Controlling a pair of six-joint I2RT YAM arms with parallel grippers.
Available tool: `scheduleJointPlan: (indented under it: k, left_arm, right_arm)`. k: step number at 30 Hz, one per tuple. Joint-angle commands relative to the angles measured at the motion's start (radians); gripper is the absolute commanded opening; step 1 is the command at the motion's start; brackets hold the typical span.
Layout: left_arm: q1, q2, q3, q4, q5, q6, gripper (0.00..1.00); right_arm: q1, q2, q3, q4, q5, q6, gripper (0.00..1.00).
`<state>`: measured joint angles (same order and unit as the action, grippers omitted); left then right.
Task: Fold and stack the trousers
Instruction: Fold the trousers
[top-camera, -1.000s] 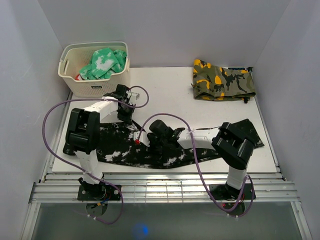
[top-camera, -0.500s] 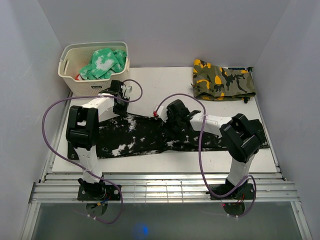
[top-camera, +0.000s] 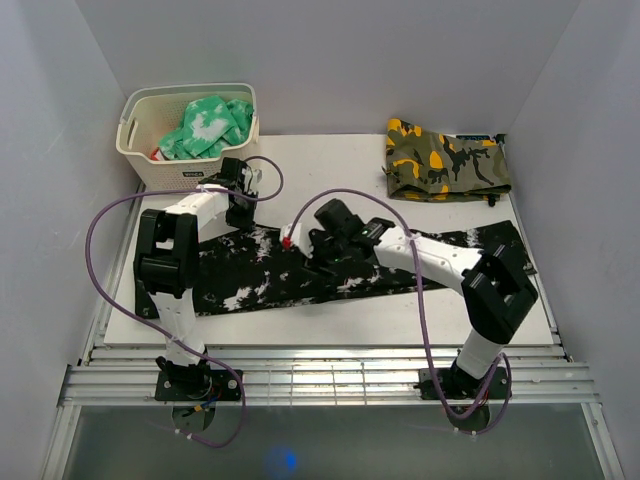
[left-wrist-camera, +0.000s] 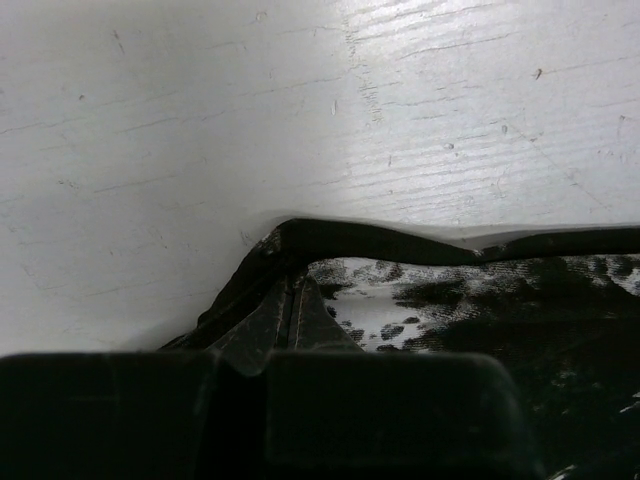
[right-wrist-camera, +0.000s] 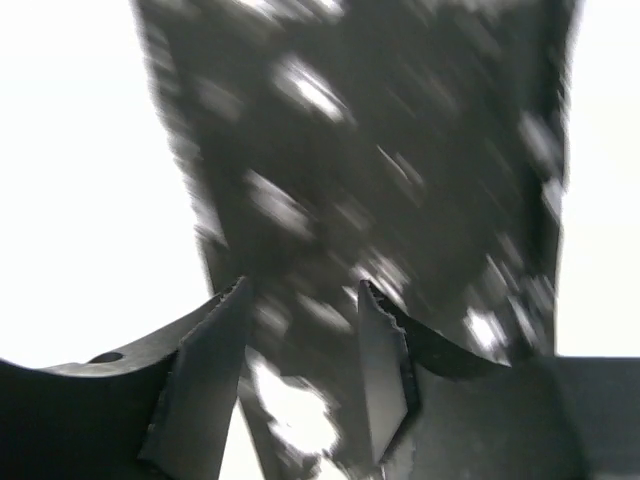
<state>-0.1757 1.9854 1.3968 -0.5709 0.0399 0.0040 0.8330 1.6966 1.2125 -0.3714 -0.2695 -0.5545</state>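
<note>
Left claw tight on trousers, right claw agape; green-and-white garment inside basket.

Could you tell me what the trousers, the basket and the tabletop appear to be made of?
The trousers look like thin matte cloth, since they lie limp and fold over at the hem. The basket seems to be moulded plastic, cream-coloured, with slotted walls. The tabletop looks like white-painted board, possibly wood. The left wrist view shows fine scratches and faint grain lines in it.
</note>
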Motion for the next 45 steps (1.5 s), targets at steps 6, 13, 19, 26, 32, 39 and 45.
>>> scheduleJointPlan:
  k: [6, 13, 19, 26, 32, 39, 45]
  left_arm:
    - [0.021, 0.073, 0.005, -0.02, -0.052, -0.022, 0.0]
    - [0.021, 0.075, 0.004, -0.021, -0.041, -0.021, 0.0]
    - [0.021, 0.075, 0.002, -0.02, -0.016, -0.021, 0.0]
    - [0.021, 0.078, -0.001, -0.02, -0.014, -0.012, 0.0]
    - [0.021, 0.078, -0.001, -0.02, -0.011, -0.01, 0.0]
    - [0.021, 0.082, 0.007, -0.026, -0.014, -0.009, 0.0]
    - [0.022, 0.087, 0.008, -0.026, -0.024, -0.007, 0.0]
  right_arm:
    - [0.218, 0.138, 0.099, 0.009, -0.038, 0.048, 0.49]
    - [0.235, 0.21, 0.117, 0.078, 0.098, 0.073, 0.44]
    - [0.242, 0.186, 0.102, 0.115, 0.136, 0.076, 0.45]
    - [0.259, 0.12, 0.084, 0.134, 0.108, 0.059, 0.46]
    - [0.273, 0.054, 0.036, 0.179, 0.072, 0.041, 0.49]
    - [0.273, 0.146, 0.033, 0.18, 0.154, -0.008, 0.7]
    - [0.273, 0.205, 0.01, 0.238, 0.22, -0.03, 0.67]
